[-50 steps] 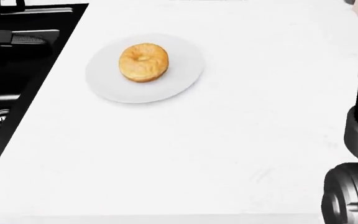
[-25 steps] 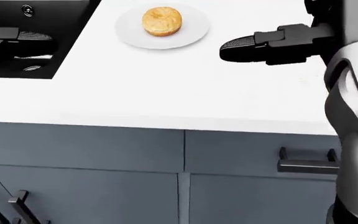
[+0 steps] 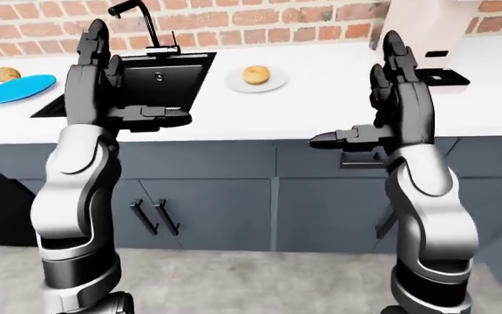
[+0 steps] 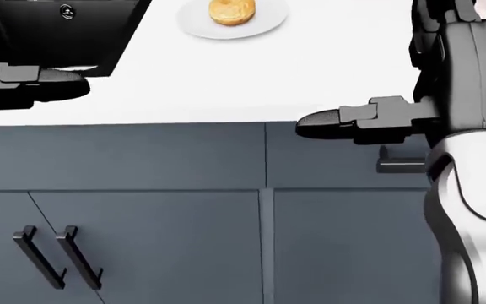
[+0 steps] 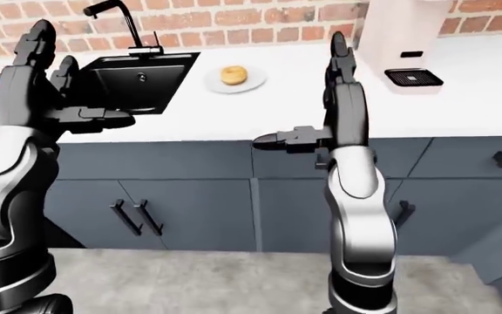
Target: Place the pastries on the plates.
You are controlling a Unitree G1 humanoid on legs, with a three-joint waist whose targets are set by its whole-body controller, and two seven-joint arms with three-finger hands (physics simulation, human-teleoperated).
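Pastries number two: a doughnut on the white plate beyond and between both raised hands, and another touching the blue plate, left of the left hand. Left hand and right hand are spread, empty. Black sink lies beside the left hand on the bench.

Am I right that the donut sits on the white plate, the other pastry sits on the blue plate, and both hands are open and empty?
Not quite. The other pastry lies on the counter beside the blue plate, not on it; the left-eye view shows this. The donut is on the white plate, and the left hand and right hand are open and empty.
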